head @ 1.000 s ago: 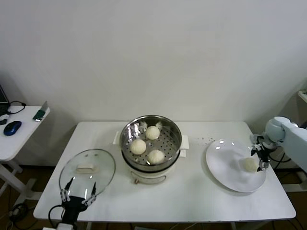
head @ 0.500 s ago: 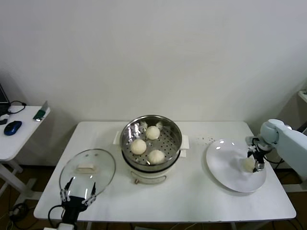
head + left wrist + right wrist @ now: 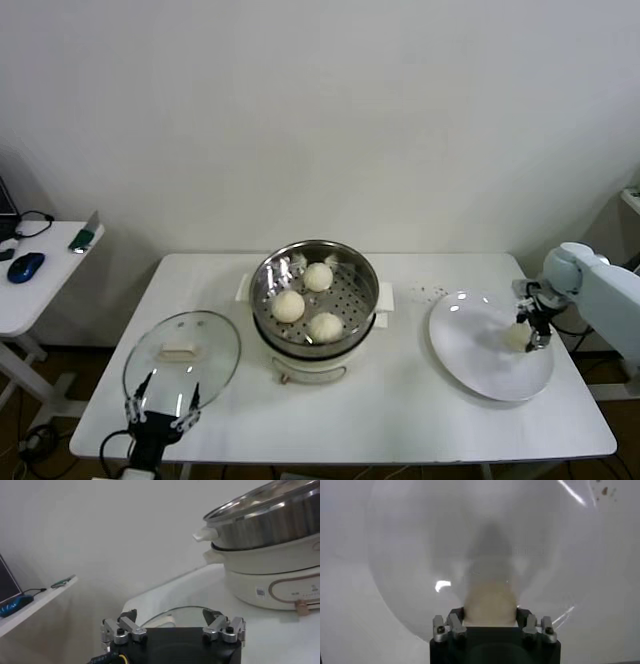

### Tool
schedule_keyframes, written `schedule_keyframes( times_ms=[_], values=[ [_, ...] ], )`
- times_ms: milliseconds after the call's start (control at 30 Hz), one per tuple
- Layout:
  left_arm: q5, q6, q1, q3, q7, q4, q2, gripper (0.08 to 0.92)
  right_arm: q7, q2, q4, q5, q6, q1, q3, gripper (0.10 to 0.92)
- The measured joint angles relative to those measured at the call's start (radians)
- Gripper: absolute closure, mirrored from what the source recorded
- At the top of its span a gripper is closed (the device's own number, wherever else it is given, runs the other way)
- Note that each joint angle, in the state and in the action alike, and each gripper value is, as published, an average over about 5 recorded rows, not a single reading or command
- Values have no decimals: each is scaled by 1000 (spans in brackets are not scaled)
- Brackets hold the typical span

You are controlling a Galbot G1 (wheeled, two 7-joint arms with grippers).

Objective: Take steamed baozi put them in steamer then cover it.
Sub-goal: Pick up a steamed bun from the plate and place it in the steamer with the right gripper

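Right end effector (image 3: 527, 327) clamps the last baozi (image 3: 516, 337) on the plate (image 3: 470, 350); left end effector (image 3: 160, 407) hangs spread apart beside the cover (image 3: 183, 357)

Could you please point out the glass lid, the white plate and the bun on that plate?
Glass lid (image 3: 182, 351): head view, on its cream handle.
White plate (image 3: 468, 340): head view, on its bare middle.
Bun (image 3: 516, 337): head view, on its visible top.
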Motion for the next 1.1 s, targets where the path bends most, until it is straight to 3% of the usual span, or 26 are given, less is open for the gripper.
schedule_keyframes(
  times_ms=[400,1100],
  values=[
    [11,0,-10,34,4,-17,-5,177,12,85,35,274,-72,319,-268,344],
    [-63,-8,15,64,17,-73,16,177,115,470,178,892,-235,775,-751,338]
  ],
)
